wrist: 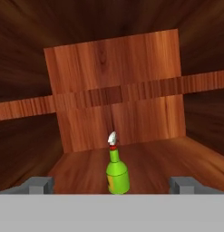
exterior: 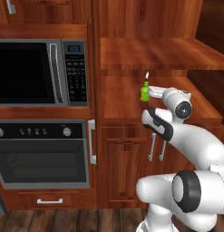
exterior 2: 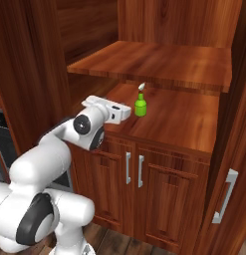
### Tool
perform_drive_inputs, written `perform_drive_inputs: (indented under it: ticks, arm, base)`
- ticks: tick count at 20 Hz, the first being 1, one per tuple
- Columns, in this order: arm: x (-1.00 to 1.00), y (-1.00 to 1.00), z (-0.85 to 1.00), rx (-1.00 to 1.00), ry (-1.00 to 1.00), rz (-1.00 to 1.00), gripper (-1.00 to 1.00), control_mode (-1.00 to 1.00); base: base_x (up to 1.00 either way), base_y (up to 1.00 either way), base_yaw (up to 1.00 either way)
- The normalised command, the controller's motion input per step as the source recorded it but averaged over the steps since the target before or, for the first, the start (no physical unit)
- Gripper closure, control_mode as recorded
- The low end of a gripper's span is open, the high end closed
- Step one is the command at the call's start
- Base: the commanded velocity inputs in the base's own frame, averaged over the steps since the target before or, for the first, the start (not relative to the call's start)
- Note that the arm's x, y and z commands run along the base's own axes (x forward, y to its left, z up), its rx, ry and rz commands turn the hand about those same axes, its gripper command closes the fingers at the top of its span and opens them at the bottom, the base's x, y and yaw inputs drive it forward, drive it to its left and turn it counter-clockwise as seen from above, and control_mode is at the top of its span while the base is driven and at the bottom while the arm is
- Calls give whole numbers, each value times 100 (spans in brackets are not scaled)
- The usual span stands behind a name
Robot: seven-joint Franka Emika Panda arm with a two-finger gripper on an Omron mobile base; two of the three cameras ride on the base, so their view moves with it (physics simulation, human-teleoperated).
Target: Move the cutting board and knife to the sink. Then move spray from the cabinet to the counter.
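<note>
Spray (wrist: pixel 117 174): small bright green bottle, rounded body tapering to a narrow neck, red band at the top of the neck, whitish trigger nozzle above it. A yellow label patch shows low on its left side in the hand view. It stands upright on the lower shelf of the cabinet (exterior 2: pixel 184 119) niche.

Gripper (wrist: pixel 111 185): fingers (wrist: pixel 38 185) spread wide, one tip at each lower corner of the hand view, nothing pinched. The bottle sits between the two tips, roughly midway, slightly beyond them and apart from both; no contact seen.

From the right base view, the hand (exterior 2: pixel 108 110) is level with the shelf edge, pointed into the niche, with the spray (exterior 2: pixel 140 105) just ahead of it. The left base view agrees: bottle (exterior: pixel 144 89) directly in front of the hand, near the front part of the shelf.

Niche walls, back panel and upper shelf are reddish-brown wood. Panelled doors with slim silver handles (exterior 2: pixel 128 168) lie below the fingers.
</note>
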Motion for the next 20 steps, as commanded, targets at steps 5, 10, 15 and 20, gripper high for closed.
perform_drive_inputs:
  ticks: [5, 10, 15, 20]
  arm:
    - [17, -10, -5, 0, 0, 0, -100, -100]
    - [16, -7, -8, 0, 0, 0, -100, -100]
    - [14, -1, -13, 0, 0, 0, -100, -100]
    - [11, 0, -17, 0, 0, 0, -100, -100]
  base:
    - [0, 0, 0]
    - [0, 0, 0]
    - [0, 0, 0]
    - [0, 0, 0]
